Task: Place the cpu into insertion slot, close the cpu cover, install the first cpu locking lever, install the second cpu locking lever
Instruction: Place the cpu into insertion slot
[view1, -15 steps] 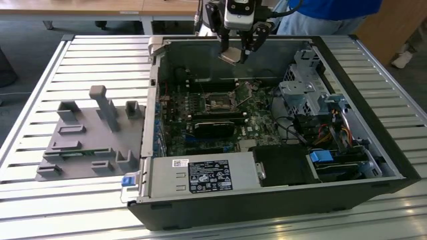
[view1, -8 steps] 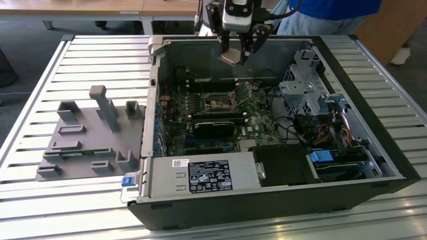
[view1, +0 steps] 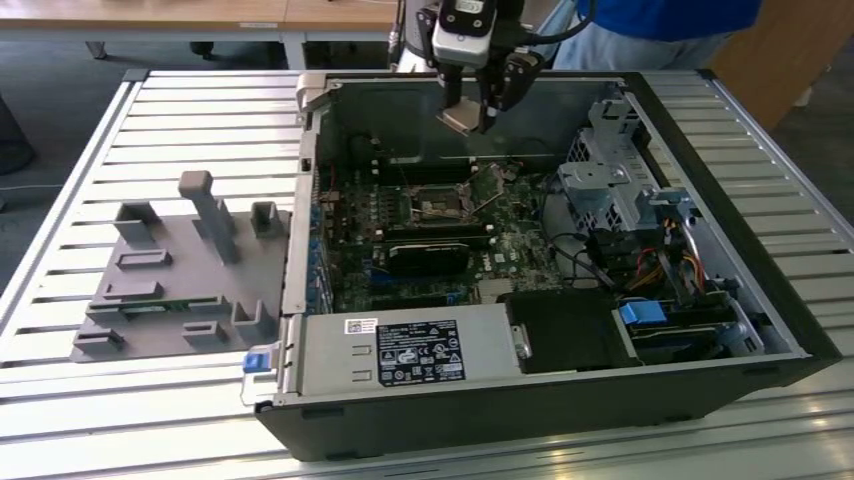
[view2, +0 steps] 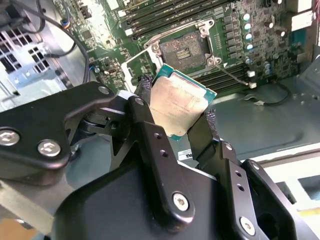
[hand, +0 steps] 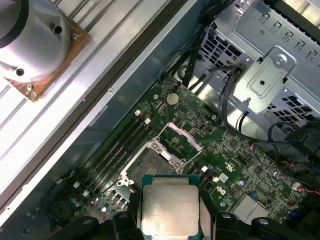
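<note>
- So far, step 1 of 4 is underway but not finished: the gripper (view1: 471, 112) is clamped on the cpu (view2: 181, 104). Its 2 fingers (view2: 145, 85) press opposite edges of the chip, whose pale metal face shows in both wrist views.
- The cpu hangs in the air inside the open computer case (view1: 534, 400), above the green circuit board (hand: 235, 150) and apart from it. In the exterior view it sits near the case's far wall, short of the socket.
- The insertion slot (view2: 186, 47) is empty, its dark contact field bare inside the silver rim.
- The cpu cover (hand: 182, 140) stands swung up just beside the slot, so closing it is left to do.
- A thin wire lever (view2: 232, 75) juts free at the socket's edge. By my judgement neither of the 2 locking levers is installed, though I cannot make out the second one.
</note>
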